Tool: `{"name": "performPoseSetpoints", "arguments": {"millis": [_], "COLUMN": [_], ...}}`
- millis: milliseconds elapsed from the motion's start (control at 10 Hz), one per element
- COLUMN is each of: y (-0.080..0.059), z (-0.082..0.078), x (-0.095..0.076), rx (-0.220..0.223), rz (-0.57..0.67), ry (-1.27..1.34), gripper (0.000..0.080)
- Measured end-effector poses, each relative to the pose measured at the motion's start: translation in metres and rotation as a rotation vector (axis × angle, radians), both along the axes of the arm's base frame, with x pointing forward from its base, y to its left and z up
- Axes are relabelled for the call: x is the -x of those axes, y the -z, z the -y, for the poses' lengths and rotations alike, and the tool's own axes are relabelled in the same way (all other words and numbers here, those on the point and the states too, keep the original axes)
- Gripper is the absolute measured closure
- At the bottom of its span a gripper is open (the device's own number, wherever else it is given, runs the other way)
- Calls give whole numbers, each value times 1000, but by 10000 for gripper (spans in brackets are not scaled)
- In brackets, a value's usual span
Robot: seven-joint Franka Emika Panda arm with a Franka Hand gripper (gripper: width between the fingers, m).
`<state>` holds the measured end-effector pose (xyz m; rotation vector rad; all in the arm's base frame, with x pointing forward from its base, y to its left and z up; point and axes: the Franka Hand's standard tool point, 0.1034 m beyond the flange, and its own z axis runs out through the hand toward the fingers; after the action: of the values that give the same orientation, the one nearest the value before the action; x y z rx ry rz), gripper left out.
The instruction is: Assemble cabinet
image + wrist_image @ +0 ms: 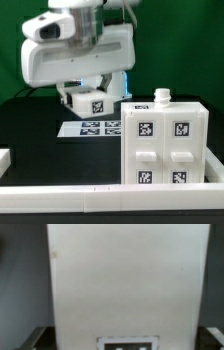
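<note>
The cabinet (165, 145) is a large white box at the exterior view's right, with several marker tags on its front and a small white knob (162, 96) on top. My gripper (86, 93) hangs to its left, shut on a white panel piece (88, 102) that bears a marker tag and is held well above the table. In the wrist view this panel (120, 280) fills most of the frame, with its tag (128, 343) near the gripper (124, 338). One dark fingertip (36, 336) shows at each long edge of the panel.
The marker board (95, 127) lies flat on the dark table below and in front of the held panel. A white rail (100, 195) runs along the front edge. Another white piece (5, 158) shows at the exterior view's far left.
</note>
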<state>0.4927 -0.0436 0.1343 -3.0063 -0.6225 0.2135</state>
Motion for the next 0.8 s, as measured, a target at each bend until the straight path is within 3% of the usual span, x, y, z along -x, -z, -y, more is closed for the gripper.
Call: {"name": "performPoseSetpoints", "arguments": {"millis": [100,200,600,800], "y": [-12,-15,-11,-27], "z": [-8,-10,-9,-27], "x": [-11,-16,-12,-25], "rx": [2,2,3,5], "rz": [-3,5,-2,-4], "ry": [13,10,12,23], "gripper": [239,239,239,239]}}
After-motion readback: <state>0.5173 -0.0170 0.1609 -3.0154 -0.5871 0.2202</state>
